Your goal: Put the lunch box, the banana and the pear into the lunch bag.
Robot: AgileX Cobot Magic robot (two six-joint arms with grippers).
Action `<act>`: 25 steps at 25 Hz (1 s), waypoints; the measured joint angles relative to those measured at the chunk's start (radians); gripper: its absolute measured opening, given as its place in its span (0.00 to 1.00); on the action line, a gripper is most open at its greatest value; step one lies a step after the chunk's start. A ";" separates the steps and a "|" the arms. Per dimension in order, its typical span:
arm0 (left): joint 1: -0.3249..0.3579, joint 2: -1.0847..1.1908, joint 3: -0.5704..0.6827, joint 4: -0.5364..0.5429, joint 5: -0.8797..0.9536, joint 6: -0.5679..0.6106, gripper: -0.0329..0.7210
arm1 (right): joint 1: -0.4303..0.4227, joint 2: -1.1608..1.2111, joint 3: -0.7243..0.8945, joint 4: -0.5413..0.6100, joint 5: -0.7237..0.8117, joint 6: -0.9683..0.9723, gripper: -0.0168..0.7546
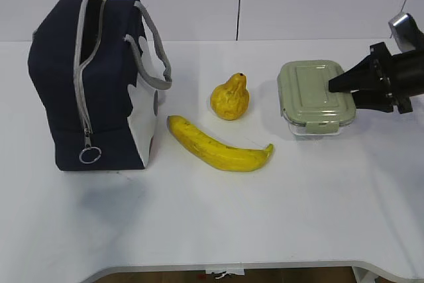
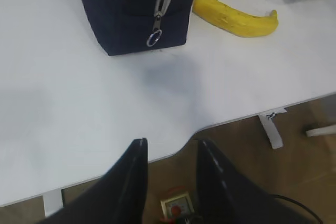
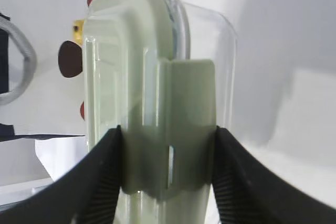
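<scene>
Gripping the lunch box (image 3: 157, 108) w/ ribbed right gripper (image 3: 167, 174), jaws pinching its smooth green lid clip, centre frame. Left gripper (image 2: 170, 153), bottom of frame, jaws apart, empty. Navy fabric lunch bag (image 1: 86, 84) upper left.

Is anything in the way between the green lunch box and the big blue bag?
Yes. The pear and the banana lie on the table between the lunch box and the lunch bag. The right gripper has its fingers on the box's lid clip, so carrying it above the fruit should clear them.
</scene>
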State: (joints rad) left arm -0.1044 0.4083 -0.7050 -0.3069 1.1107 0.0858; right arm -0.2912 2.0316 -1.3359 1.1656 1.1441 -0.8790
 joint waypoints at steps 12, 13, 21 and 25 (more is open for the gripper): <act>0.000 0.442 -0.157 -0.082 -0.166 -0.001 0.50 | 0.064 -0.196 -0.007 -0.010 0.026 0.096 0.49; 0.000 0.479 -0.169 -0.082 -0.201 -0.001 0.53 | 0.083 -0.201 -0.013 -0.009 0.030 0.105 0.49; 0.000 0.810 -0.356 -0.040 -0.261 -0.001 0.59 | 0.221 -0.201 -0.167 0.002 0.037 0.153 0.49; 0.000 0.942 -0.462 -0.037 -0.261 0.024 0.59 | 0.280 -0.201 -0.248 0.010 0.036 0.174 0.49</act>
State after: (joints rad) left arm -0.1044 1.3506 -1.1671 -0.3434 0.8496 0.1097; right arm -0.0116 1.8306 -1.5840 1.1753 1.1800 -0.7048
